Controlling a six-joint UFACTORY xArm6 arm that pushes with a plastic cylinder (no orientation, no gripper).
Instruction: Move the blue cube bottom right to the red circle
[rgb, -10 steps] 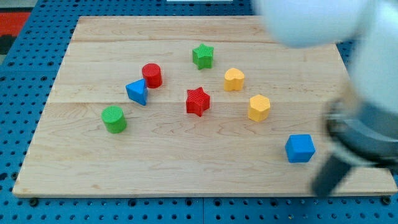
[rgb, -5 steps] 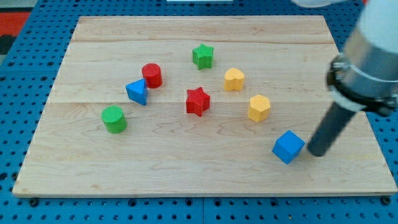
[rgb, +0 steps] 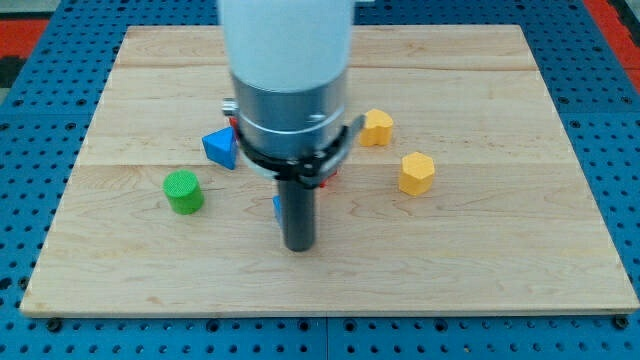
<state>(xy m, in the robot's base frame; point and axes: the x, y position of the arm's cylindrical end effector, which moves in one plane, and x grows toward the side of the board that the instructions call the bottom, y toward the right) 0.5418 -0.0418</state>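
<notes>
My tip (rgb: 299, 246) rests on the board a little below its centre. The blue cube (rgb: 277, 208) is almost fully hidden behind the rod; only a blue sliver shows at the rod's left edge, touching or very close to it. The red circle is hidden behind the arm's wide body, up and left of the tip. A small part of the red star (rgb: 329, 178) shows just right of the rod.
A blue triangular block (rgb: 220, 147) lies left of the arm and a green cylinder (rgb: 183, 191) further down-left. A yellow block (rgb: 377, 127) and a yellow hexagon (rgb: 416, 172) lie to the right. The green star is hidden by the arm.
The arm swept from the view's right to the centre, pushing the blue cube left across the board to just below the red star. The arm now covers the red circle and green star.
</notes>
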